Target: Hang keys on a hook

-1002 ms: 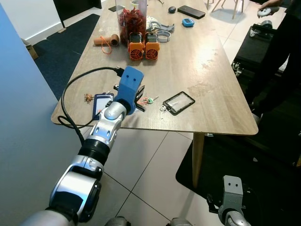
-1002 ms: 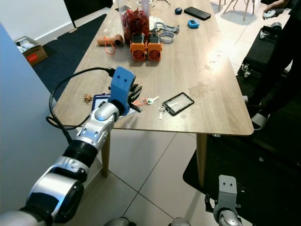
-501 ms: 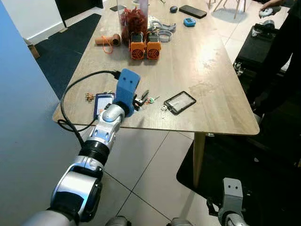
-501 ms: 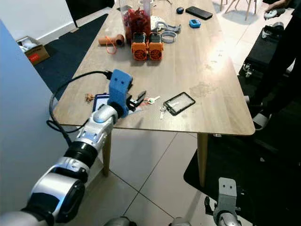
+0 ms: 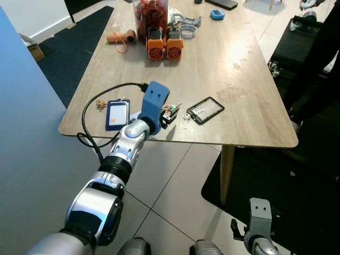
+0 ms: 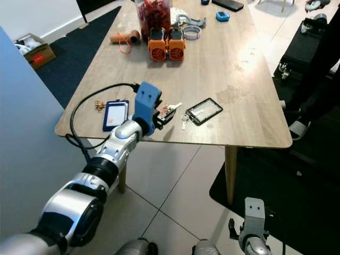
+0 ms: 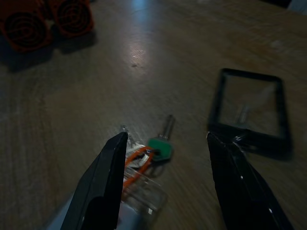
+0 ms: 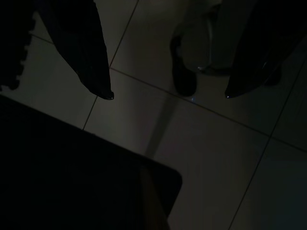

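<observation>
The keys lie flat on the wood table, near its front edge, w/ a green-headed key and an orange tag on the bunch. The green key's long way points away from me, toward the black-framed card holder just beside it. My left gripper is right over the keys, fingers spread wide, one finger on each side of the bunch, holding nothing. So the keys sit straight ahead, between my fingers; I think I just need to go down a bit & pinch. My right gripper hangs low over the floor, fingers apart, far from the keys. Left arm is way nearer.
</observation>
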{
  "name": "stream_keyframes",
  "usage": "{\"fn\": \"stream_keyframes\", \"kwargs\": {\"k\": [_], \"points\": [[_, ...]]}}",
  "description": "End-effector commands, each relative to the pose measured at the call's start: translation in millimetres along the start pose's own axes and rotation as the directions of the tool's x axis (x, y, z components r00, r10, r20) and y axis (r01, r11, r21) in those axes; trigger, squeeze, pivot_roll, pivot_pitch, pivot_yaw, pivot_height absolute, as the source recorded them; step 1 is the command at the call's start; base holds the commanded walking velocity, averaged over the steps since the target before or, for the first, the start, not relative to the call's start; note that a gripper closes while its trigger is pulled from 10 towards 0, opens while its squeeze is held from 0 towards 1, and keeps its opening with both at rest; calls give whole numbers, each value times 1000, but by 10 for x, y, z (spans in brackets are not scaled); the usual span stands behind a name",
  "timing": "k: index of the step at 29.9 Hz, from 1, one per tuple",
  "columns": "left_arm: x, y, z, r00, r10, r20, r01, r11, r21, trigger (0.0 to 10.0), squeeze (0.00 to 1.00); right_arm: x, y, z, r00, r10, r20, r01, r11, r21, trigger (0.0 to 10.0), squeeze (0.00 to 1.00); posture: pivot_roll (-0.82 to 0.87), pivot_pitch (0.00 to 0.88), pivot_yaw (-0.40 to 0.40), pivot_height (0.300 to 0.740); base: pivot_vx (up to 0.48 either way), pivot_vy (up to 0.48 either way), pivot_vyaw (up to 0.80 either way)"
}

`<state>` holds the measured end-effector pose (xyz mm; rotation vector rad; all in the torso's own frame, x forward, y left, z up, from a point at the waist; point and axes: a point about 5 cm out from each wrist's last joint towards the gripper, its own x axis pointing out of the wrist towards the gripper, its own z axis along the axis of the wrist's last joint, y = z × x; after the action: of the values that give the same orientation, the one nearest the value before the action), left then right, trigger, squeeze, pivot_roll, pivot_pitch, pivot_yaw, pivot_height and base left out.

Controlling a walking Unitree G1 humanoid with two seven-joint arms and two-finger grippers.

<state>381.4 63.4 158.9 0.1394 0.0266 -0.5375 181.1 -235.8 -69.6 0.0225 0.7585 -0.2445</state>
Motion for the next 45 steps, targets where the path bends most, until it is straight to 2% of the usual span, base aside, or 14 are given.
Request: {"fn": "stream_keyframes", "kwargs": {"k": [1, 8, 11, 24, 31, 32, 33, 34, 35, 36, 38, 45], "points": [[16, -50, -45, 1000, 4, -21, -4, 1000, 15, 10000, 0, -34, 0, -101, 1000, -1, -29, 2, 1000, 15, 10000, 0, 37, 194, 50, 740, 0, 0, 0], [60, -7, 0, 998, 48, -31, -47, 999, 13, 10000, 0, -46, 4, -131, 999, -2, -34, 3, 1000, 31, 10000, 0, 39, 210, 60, 740, 0, 0, 0], [71, 8, -18, 996, 68, -62, -65, 996, 56, 10000, 0, -52, 9, -151, 999, -2, -39, 3, 999, 36, 10000, 0, 40, 212, 62, 740, 0, 0, 0], [57, 89, -73, 988, 101, -117, -83, 985, 153, 10000, 0, -65, 6, -183, 999, -4, -47, 7, 999, 47, 10000, 0, 46, 216, 71, 740, 0, 0, 0], [47, 123, -106, 984, 104, -146, -80, 984, 159, 10000, 0, -67, 1, -189, 999, -5, -50, 7, 999, 48, 10000, 0, 45, 213, 67, 740, 0, 0, 0], [44, 137, -105, 983, 103, -149, -79, 984, 158, 6275, 0, -67, -2, -189, 999, -5, -51, 8, 999, 48, 10000, 0, 45, 213, 67, 740, 0, 0, 0], [44, 137, -105, 983, 103, -149, -79, 984, 158, 6275, 0, -67, -2, -189, 999, -5, -51, 8, 999, 48, 10000, 0, 45, 213, 67, 740, 0, 0, 0], [42, 148, -103, 983, 103, -152, -79, 984, 157, 5490, 0, -66, -5, -188, 999, -6, -52, 8, 999, 47, 10000, 0, 45, 210, 65, 740, 0, 0, 0], [40, 160, -99, 983, 104, -153, -80, 984, 157, 3137, 0, -66, -8, -187, 999, -6, -52, 9, 999, 47, 10000, 0, 45, 210, 65, 740, 0, 0, 0], [40, 160, -99, 983, 104, -153, -80, 984, 157, 3137, 0, -66, -8, -187, 999, -6, -52, 9, 999, 47, 10000, 0, 45, 210, 65, 740, 0, 0, 0], [37, 183, -92, 982, 107, -154, -82, 984, 157, 0, 0, -66, -15, -186, 999, -7, -53, 10, 999, 46, 10000, 0, 45, 204, 63, 740, 0, 0, 0], [30, 222, -80, 982, 110, -154, -84, 983, 163, 0, 0, -64, -24, -180, 999, -9, -52, 11, 999, 46, 10000, 0, 44, 198, 62, 740, 0, 0, 0]]}}
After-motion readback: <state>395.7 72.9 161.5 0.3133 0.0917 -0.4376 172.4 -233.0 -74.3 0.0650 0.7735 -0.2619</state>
